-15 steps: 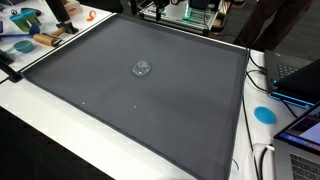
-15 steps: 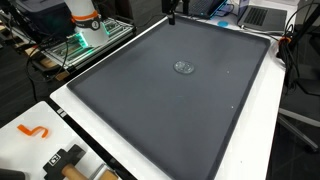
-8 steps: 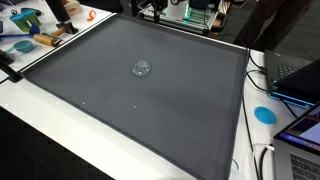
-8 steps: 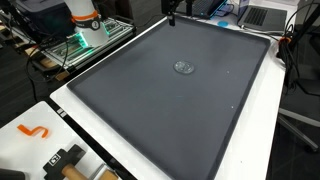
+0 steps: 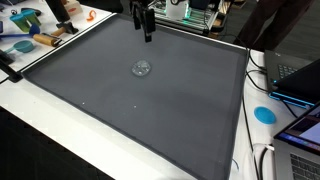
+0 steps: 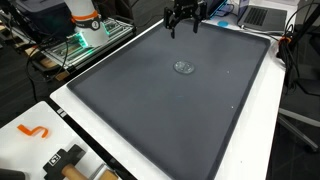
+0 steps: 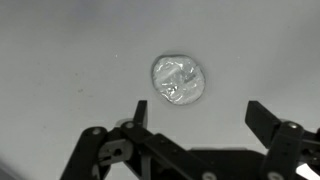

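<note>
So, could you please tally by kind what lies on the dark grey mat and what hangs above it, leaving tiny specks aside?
Lying on the dark grey mat:
Clear crinkled round piece: 1
Hanging above the mat:
Black robot gripper, jaws open and empty: 1
Total: 2

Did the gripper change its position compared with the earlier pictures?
Yes. In an exterior view the open gripper has come in over the far edge of the mat, toward the clear plastic piece.
</note>
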